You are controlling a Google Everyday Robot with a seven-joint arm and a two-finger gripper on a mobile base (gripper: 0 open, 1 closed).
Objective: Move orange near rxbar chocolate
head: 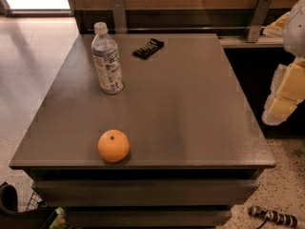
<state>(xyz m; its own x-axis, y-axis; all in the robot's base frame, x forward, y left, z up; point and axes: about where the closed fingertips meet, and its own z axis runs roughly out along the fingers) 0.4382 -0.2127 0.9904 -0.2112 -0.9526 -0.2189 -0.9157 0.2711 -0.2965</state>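
The orange (pixel 114 146) sits on the grey table (pixel 190 109) near its front edge, left of centre. The rxbar chocolate (pixel 148 48), a flat black wrapper with pale lettering, lies at the far side of the table, a little left of centre. My gripper (pixel 282 104) hangs at the right edge of the view, beyond the table's right side and well away from both the orange and the bar. It holds nothing that I can see.
A clear plastic water bottle (pixel 106 60) stands upright on the table's far left, between the orange and the bar. A wooden wall with metal brackets (pixel 257 18) runs behind the table. A dark object (pixel 274 217) lies on the floor at the front right.
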